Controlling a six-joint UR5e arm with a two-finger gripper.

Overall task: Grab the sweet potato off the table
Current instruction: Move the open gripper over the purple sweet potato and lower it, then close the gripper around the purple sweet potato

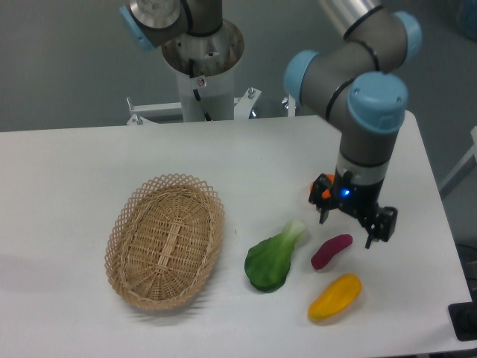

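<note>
The sweet potato (330, 250), a small curved purple-magenta piece, lies on the white table (89, 164) at the right. My gripper (347, 229) hangs open high above its upper end, one finger at the left and one at the right, nothing held between them. The arm comes down from the upper right.
A round orange fruit (319, 191) sits behind the gripper, mostly hidden by it. A yellow-orange vegetable (335, 297) lies just in front of the sweet potato, a green leafy vegetable (273, 256) to its left. A wicker basket (165, 240) stands further left. The table's right edge is close.
</note>
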